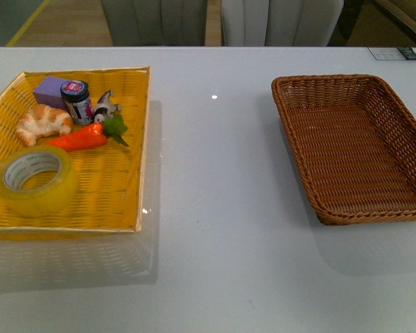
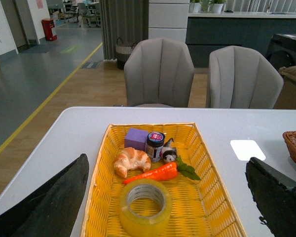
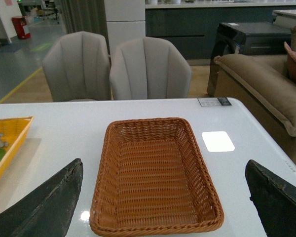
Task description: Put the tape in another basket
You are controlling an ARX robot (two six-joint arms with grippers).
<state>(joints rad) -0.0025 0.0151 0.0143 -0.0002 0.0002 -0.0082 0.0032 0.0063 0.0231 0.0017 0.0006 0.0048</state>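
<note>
Tape (image 1: 52, 198) lies flat, core opening upward, at the near left of the yellow flat basket (image 1: 144, 139). It sits right up against the toy carrot, bunched with the croissant (image 1: 43, 123) and small jar (image 1: 76, 100) toward the far end, but the roll has free room to its right for a grasp. Left gripper (image 2: 166, 158) is held back short of this basket with fingers spread wide, holding nothing, the roll framed between them; judged staged for the pick. Dark brown wicker basket (image 1: 353, 149) stands well apart to the right on the white table (image 1: 215, 208), nothing in it. Right gripper (image 3: 163, 161) hovers near it, fingers likewise spread, nothing held. Transfer not yet begun.
</note>
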